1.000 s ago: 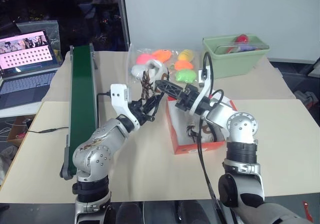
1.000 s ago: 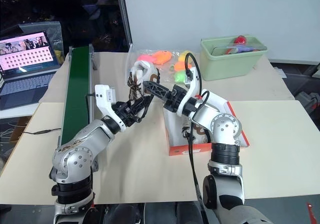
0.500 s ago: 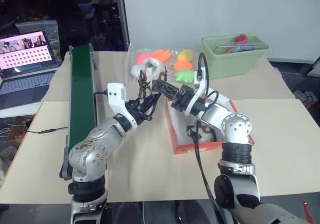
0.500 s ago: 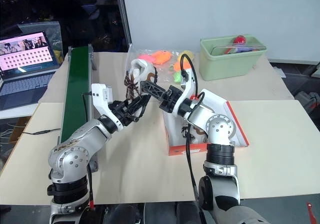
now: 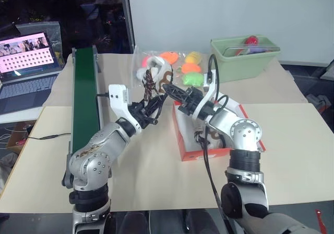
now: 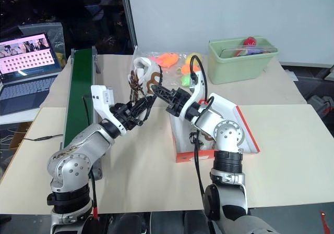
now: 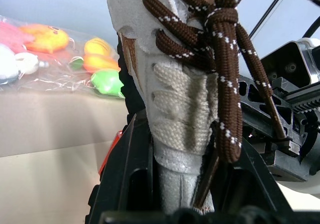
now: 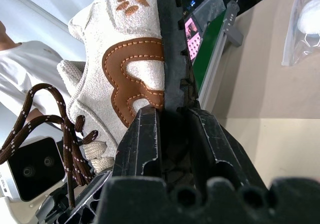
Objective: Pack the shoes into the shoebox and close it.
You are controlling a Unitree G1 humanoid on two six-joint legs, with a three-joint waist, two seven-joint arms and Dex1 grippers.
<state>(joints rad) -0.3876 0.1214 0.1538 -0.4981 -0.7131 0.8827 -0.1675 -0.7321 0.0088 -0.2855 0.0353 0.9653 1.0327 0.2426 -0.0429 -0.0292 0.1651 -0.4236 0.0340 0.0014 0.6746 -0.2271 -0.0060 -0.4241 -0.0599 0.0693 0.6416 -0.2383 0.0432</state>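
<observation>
A cream shoe with brown patches and dark brown laces hangs in the air left of the shoebox, between both grippers. My left gripper is shut on its laced upper; the left wrist view has the woven upper wedged between the fingers. From the right, my right gripper is shut on the middle of the shoe's dark sole, its fingers clamped on that edge. The red-orange shoebox lies open on the table under my right arm, white inside.
A long green conveyor runs along the left, with a laptop beyond it. A clear bag of bright soft toys lies behind the shoe. A light-green bin stands at the back right. A person in a white shirt stands nearby.
My right gripper's fingers have closed from wide open onto the middle of the shoe's sole. Both hands stayed where they were, and the left kept its grip.
</observation>
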